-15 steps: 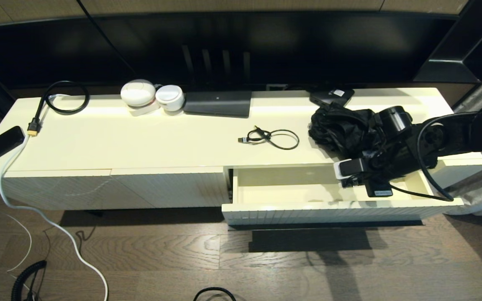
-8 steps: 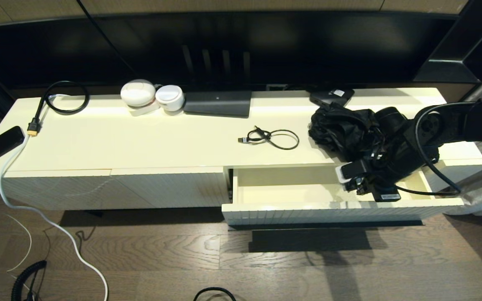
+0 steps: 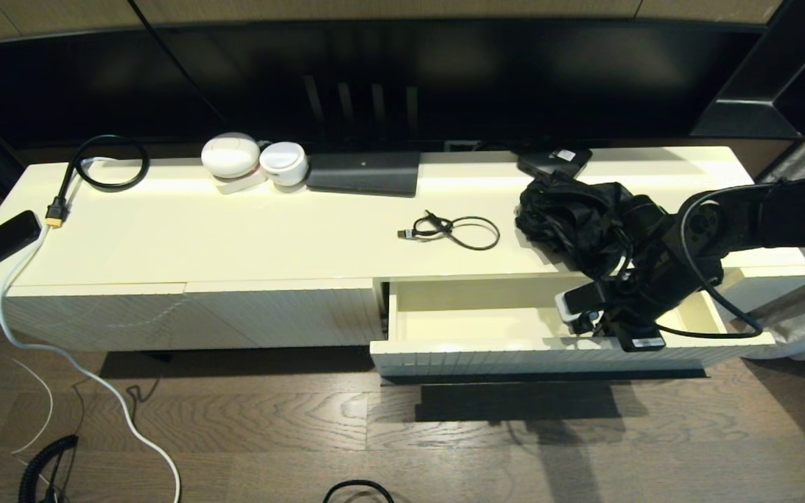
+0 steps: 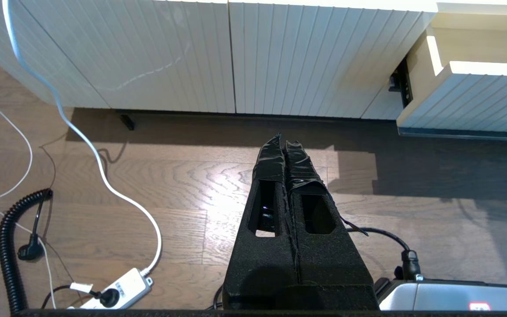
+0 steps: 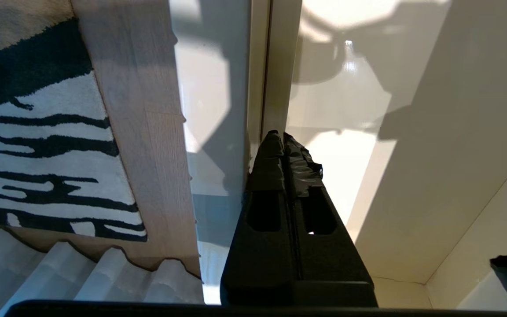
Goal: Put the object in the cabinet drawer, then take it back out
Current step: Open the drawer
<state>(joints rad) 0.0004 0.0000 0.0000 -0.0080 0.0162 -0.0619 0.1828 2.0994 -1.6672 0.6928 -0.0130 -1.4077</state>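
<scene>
Cabinet drawer (image 3: 472,325) pulled open lower right, inside bare; right end effector (image 5: 283,145) pinched together empty at its front edge; nothing stowed yet.

I see a long, low cream-white TV cabinet (image 3: 249,237) spanning the centre of the head view, with vertically ribbed front panels (image 3: 165,318) at lower left. Behind it, across the top of the frame, sits a large dark screen (image 3: 374,77). The floor (image 3: 270,433) is dark wood plank. A black-and-white patterned rug (image 5: 38,145) fills the left of the right wrist view. Bright light reflects off the cabinet top.
</scene>
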